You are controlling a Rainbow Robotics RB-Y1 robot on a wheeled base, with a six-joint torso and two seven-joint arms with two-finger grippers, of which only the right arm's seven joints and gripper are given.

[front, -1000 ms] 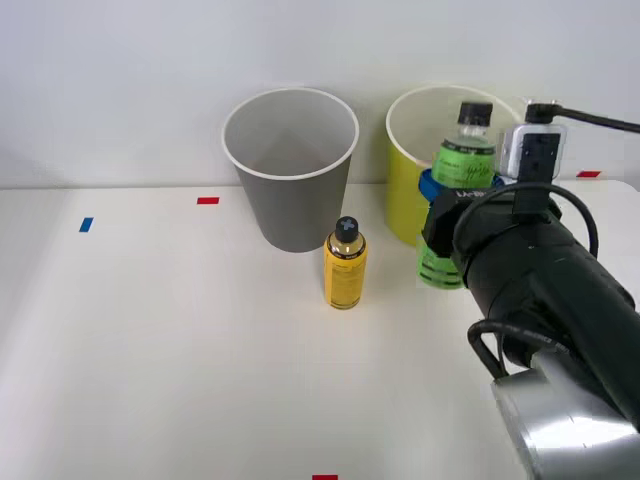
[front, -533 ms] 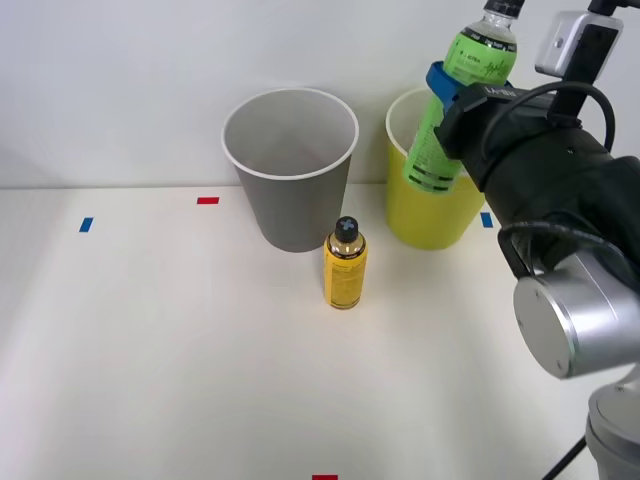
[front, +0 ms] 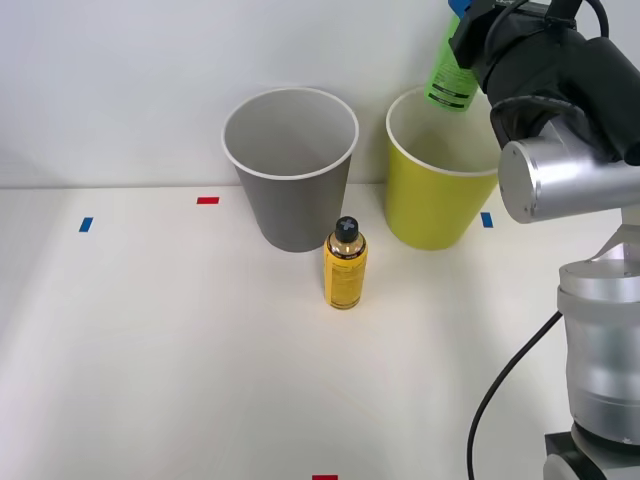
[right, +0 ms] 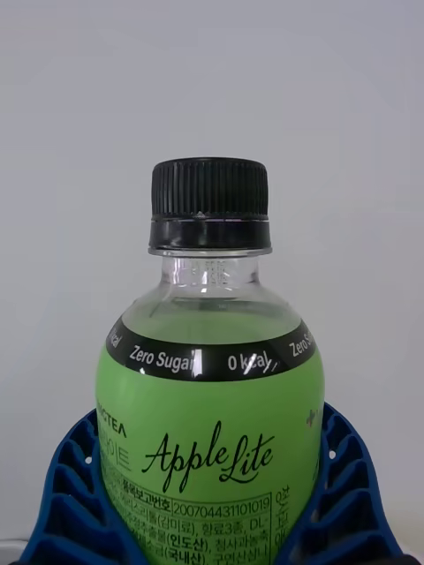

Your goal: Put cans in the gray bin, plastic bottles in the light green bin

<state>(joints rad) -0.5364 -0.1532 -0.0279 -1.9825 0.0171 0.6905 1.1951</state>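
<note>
The right gripper [front: 462, 22] is clamped on the slim clear plastic bottle of green drink [front: 446, 72]; in the wrist view its blue ribbed fingers [right: 62, 503] hug both sides of the label below the small black cap [right: 209, 205]. In the front view the bottle hangs tilted, its bottom end lowest, high over the back rim of the tall tapered yellow-green bin [front: 436, 205] at roughly 1 o'clock of the scene. It looks lifted that high so its base clears the white rim before a drop; it is not yet inside the bin. The tilt probably comes from the wrist angle, and it could make the bottle clip the far rim on release, so centring over the opening seems wise.

The short yellow metal bottle-shaped can with black screw cap [front: 345, 266] stands upright on the white table [front: 160, 350], just in front of the tall tapered gray bin [front: 291, 175], at about 5 o'clock from it, untouched. The gray bin sits at 9 o'clock of the yellow-green one, near it but apart.

Judged stage: bottle half done, can still to be picked.
</note>
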